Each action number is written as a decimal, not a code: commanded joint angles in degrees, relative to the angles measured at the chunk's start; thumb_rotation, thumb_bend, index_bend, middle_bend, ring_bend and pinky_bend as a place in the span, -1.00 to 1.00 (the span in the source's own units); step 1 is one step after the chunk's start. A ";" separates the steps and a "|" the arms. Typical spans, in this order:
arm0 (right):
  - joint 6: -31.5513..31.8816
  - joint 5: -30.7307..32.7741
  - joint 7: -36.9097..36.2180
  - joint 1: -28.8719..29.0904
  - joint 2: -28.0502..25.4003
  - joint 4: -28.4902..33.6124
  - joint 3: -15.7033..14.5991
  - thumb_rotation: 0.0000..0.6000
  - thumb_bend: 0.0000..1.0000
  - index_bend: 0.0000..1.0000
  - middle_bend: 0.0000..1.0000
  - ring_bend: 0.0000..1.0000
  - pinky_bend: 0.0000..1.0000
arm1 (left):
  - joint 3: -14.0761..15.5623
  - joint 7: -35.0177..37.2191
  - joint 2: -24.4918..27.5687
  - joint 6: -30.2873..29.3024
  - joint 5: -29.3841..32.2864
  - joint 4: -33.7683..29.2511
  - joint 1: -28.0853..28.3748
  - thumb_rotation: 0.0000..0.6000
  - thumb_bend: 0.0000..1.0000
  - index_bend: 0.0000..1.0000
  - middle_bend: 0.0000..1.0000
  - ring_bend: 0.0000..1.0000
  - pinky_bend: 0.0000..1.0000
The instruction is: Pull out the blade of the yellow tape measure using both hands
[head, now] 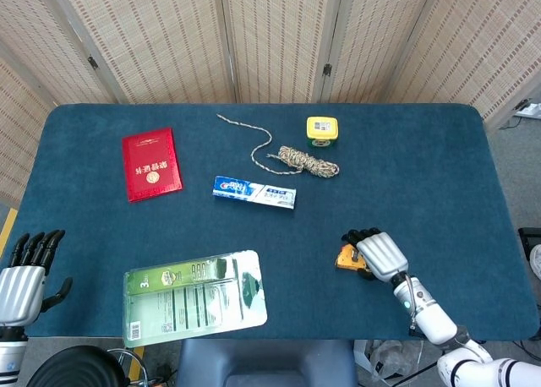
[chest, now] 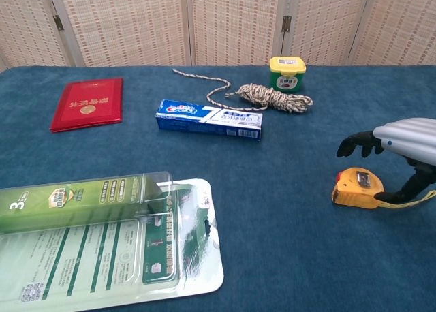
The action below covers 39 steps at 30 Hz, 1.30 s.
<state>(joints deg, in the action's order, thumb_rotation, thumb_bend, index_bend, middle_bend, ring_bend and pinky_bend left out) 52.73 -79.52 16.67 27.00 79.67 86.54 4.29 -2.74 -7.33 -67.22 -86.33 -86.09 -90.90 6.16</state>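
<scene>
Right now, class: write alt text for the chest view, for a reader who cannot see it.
The robot's right hand hovers open over a yellow tape measure on a blue table. Farther off lie a toothpaste box, rope and red booklet.

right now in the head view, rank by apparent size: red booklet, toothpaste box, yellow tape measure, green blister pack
1. green blister pack, though nearest the camera
2. red booklet
3. toothpaste box
4. yellow tape measure, partly hidden under the right hand

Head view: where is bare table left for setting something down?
Bare cloth lies right of the rope to the table edge, and between the red booklet and toothpaste box. Crowded: the blister pack at the front, and the tape measure under the right hand.
</scene>
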 commanded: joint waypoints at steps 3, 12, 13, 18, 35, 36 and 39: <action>-0.71 1.02 -0.21 0.54 0.67 -1.09 -0.59 1.00 -0.41 -0.55 -0.49 -0.44 -0.47 | 0.08 0.01 -0.04 0.08 0.06 -0.01 -0.08 1.00 -0.27 -0.86 -0.74 -0.80 -0.89; -1.50 2.03 -0.52 1.51 2.07 -3.12 -1.31 1.00 -0.41 -0.51 -0.46 -0.43 -0.47 | 0.00 -0.39 -0.15 0.37 0.10 -0.14 0.08 1.00 -0.27 -0.86 -0.74 -0.80 -0.90; -1.59 2.12 -0.52 1.67 2.18 -3.26 -1.36 1.00 -0.41 -0.51 -0.46 -0.43 -0.47 | 0.02 -0.43 -0.14 0.34 0.08 -0.15 0.05 1.00 -0.27 -0.86 -0.74 -0.80 -0.90; -2.09 2.63 -0.45 2.33 2.71 -3.98 -1.58 1.00 -0.41 -0.47 -0.45 -0.42 -0.47 | -0.03 -0.45 -0.16 0.35 0.31 -0.07 -0.04 1.00 -0.27 -0.86 -0.74 -0.80 -0.90; -4.59 8.04 0.10 6.52 4.00 -2.50 1.96 1.00 -0.41 0.06 -0.09 -0.20 -0.40 | -2.11 3.36 -0.95 2.44 -1.74 1.68 3.78 1.00 -0.27 -0.83 -0.74 -0.77 -0.88; -4.78 8.12 0.03 6.99 3.66 -1.80 2.38 1.00 -0.41 0.07 -0.09 -0.19 -0.40 | -2.39 3.86 -0.97 2.79 -1.89 1.85 4.31 1.00 -0.27 -0.83 -0.74 -0.76 -0.88; -6.07 9.07 1.02 9.08 2.42 0.53 3.86 1.00 -0.41 0.07 -0.09 -0.19 -0.40 | -3.76 5.06 -1.37 4.06 -2.32 2.27 6.52 1.00 -0.27 -0.82 -0.73 -0.75 -0.87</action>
<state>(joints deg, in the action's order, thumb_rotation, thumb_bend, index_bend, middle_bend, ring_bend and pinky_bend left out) 47.34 -71.05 17.18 35.07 82.80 86.02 7.30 -5.60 -3.15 -68.29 -83.20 -88.03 -88.97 11.43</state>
